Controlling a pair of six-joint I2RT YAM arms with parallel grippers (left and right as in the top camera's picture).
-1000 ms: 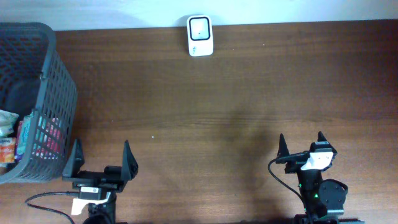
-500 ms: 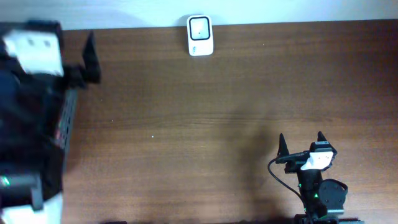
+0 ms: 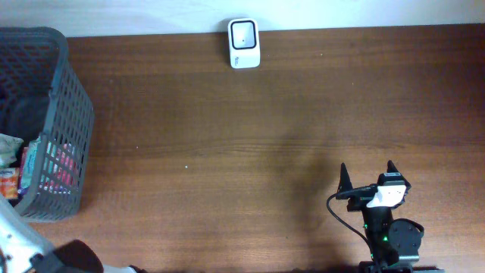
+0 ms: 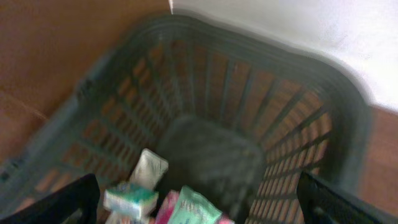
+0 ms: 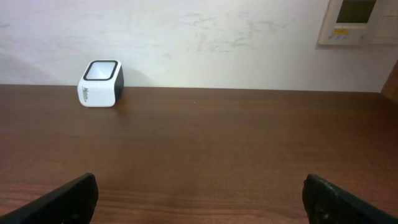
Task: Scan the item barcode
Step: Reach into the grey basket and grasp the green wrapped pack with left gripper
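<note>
The items are several packets lying in the dark grey mesh basket at the table's left edge, and a few show through its side. In the left wrist view I look down into the basket at a white and green box, a mint packet and a white packet. My left gripper is open above them, holding nothing. The white barcode scanner stands at the table's far edge. My right gripper is open and empty near the front right.
Part of my left arm shows blurred in the overhead view's bottom left corner. A white wall runs behind the table, with a wall panel at the right. Brown tabletop lies between basket, scanner and right gripper.
My left arm left its spot at the table's front, swept over the basket, and now shows only in the bottom left corner. The right arm has not moved.
</note>
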